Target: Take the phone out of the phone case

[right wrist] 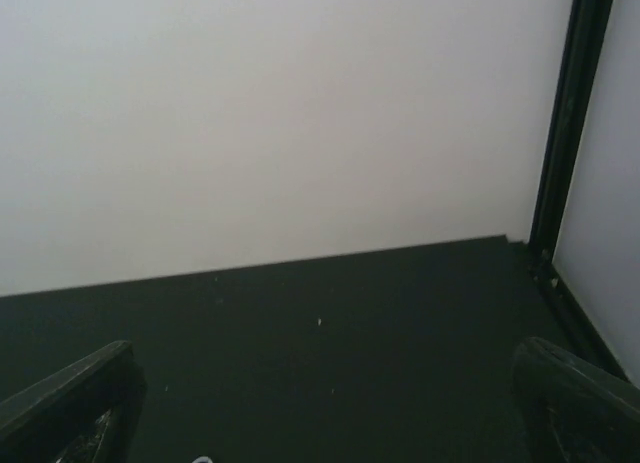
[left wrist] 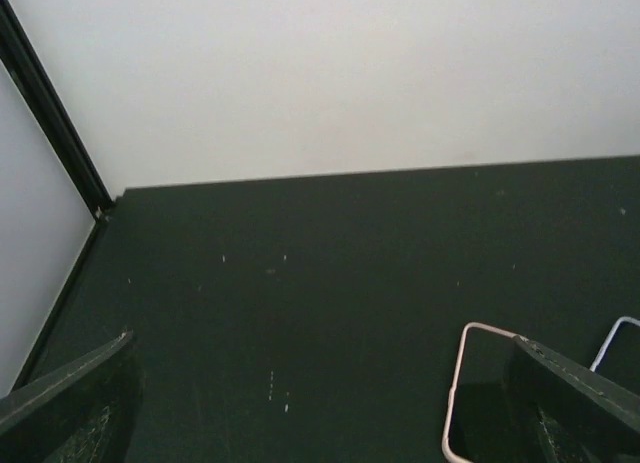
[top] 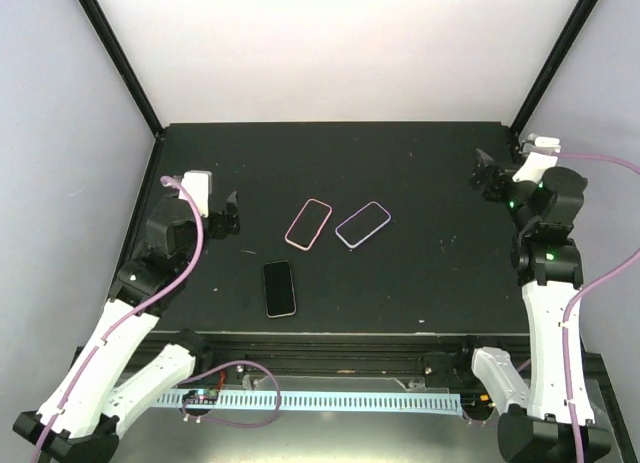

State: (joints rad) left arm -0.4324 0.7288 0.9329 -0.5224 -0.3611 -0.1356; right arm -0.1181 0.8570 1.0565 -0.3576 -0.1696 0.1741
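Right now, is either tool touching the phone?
No, the phone lies on the table, apart from the left tool and right tool.

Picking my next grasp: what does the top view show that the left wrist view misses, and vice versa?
Top view only: the dark phone lying nearest the arms, and the right pincer at the far right. Left wrist view only: nothing new, just the open left pincer up close. Both: the pink-rimmed case, an edge of the purple-rimmed case, the black table.

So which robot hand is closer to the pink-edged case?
Left. The left gripper is just to the left of the pink-edged case; the right gripper is far off to its right, past the purple-edged case.
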